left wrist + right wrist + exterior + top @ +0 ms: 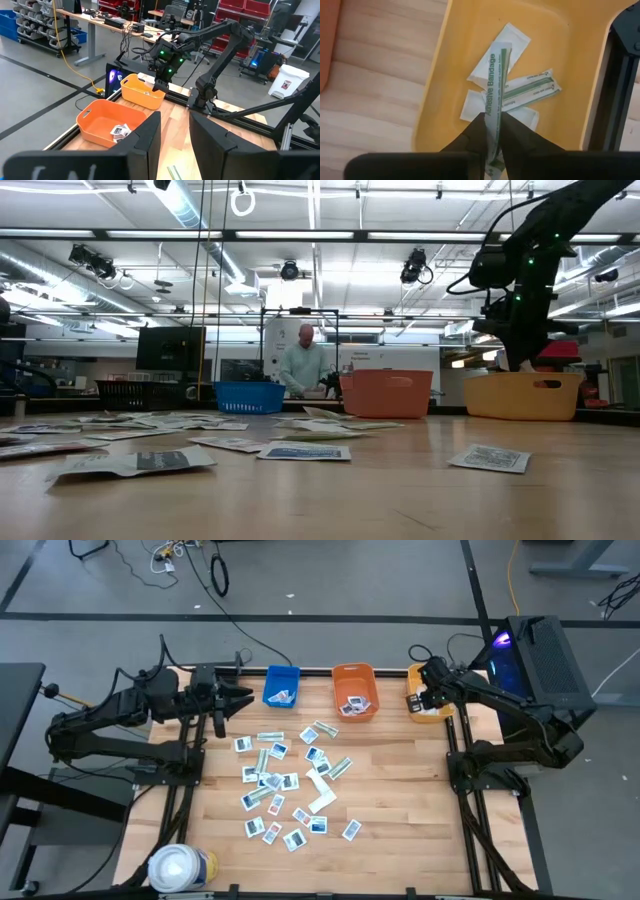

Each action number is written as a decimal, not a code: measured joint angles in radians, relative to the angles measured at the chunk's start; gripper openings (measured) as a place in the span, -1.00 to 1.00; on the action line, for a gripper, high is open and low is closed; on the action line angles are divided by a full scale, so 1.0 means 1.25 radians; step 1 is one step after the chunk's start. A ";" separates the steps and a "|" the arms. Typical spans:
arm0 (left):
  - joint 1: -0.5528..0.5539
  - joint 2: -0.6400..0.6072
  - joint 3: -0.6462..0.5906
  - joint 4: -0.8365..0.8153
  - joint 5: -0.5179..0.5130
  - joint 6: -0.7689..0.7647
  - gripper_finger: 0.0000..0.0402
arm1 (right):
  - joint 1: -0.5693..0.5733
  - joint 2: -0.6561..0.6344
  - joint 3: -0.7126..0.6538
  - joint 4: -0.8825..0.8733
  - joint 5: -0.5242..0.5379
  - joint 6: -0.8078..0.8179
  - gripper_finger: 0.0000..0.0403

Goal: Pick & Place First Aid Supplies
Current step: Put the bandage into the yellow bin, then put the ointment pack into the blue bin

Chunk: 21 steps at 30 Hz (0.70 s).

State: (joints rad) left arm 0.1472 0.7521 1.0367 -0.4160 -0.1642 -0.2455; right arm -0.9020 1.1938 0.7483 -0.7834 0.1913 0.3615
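Right wrist view: over the yellow bin (437, 85), the right gripper (492, 131) pinches one end of a thin adhesive bandage strip (496, 80), likely light and floppy, while the left gripper (172, 145) waits open near the blue bin (281, 686).

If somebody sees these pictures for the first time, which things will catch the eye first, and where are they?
The scatter of first aid packets across the middle of the wooden table stands out first. Next come three bright bins along the far edge: the blue bin, the orange bin and the yellow bin. Over the yellow one, the right gripper pinches a green-printed adhesive bandage strip.
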 joint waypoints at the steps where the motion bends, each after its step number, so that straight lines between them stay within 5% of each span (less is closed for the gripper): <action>1: 0.000 0.000 0.000 0.000 0.000 0.000 -0.47 | 0.000 0.000 0.000 0.000 0.001 0.000 -0.71; 12: 0.000 0.000 0.000 0.000 0.000 -0.004 -0.47 | 0.000 0.000 -0.001 0.030 -0.016 -0.014 -0.05; 21: 0.000 0.000 0.000 -0.002 0.000 -0.003 -0.47 | 0.002 -0.005 -0.001 0.148 -0.230 -0.077 0.09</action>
State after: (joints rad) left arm 0.1474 0.7521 1.0367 -0.4184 -0.1638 -0.2493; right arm -0.8998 1.1880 0.7475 -0.5978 -0.0959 0.2648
